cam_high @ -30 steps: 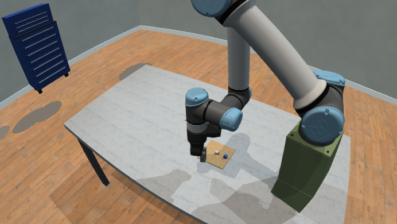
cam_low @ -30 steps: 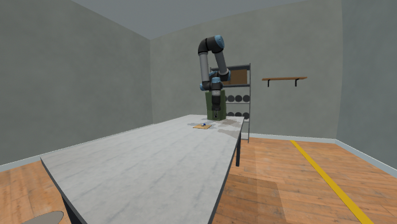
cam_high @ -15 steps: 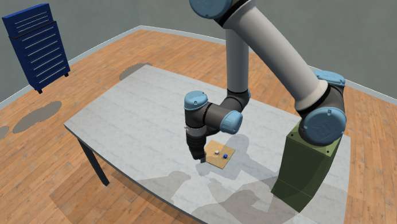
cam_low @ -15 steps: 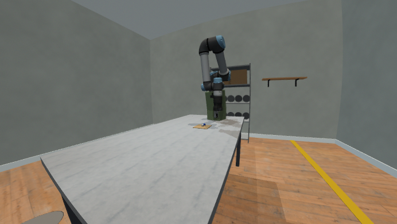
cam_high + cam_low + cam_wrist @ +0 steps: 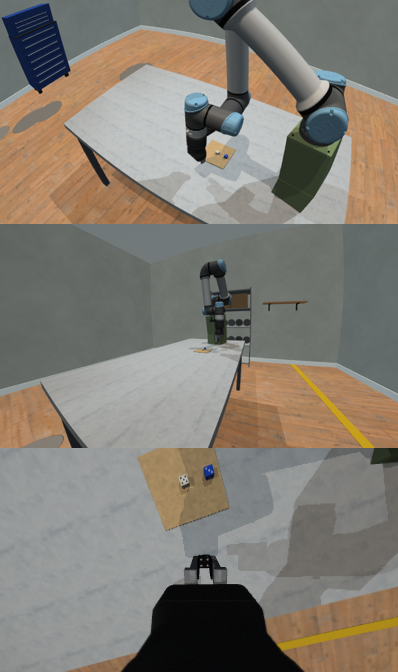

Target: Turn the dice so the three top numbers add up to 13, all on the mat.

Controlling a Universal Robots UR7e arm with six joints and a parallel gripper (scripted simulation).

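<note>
The tan mat (image 5: pixel 225 149) (image 5: pixel 198 351) (image 5: pixel 159 490) lies flat on the table. A white die (image 5: pixel 217 152) (image 5: pixel 184 481) sits near its middle, with several dark pips on top. A blue die (image 5: pixel 226 156) (image 5: pixel 209 471) sits beside it, apart from it and nearer one edge; its top seems to show 3 white pips. My gripper (image 5: pixel 202 161) (image 5: pixel 217 339) (image 5: pixel 204 562) is shut on a black die (image 5: pixel 204 562), whose white pips show between the fingertips in the wrist view. It is above the table, off the mat's side. The black die's other faces are hidden.
The grey table (image 5: pixel 126 115) (image 5: pixel 138 385) extends around the mat. The green robot pedestal (image 5: pixel 305 169) (image 5: pixel 211 331) stands at the table's end. Arm shadows cross part of the mat and table. In the wrist view a table edge and wooden floor (image 5: pixel 320 623) show at lower right.
</note>
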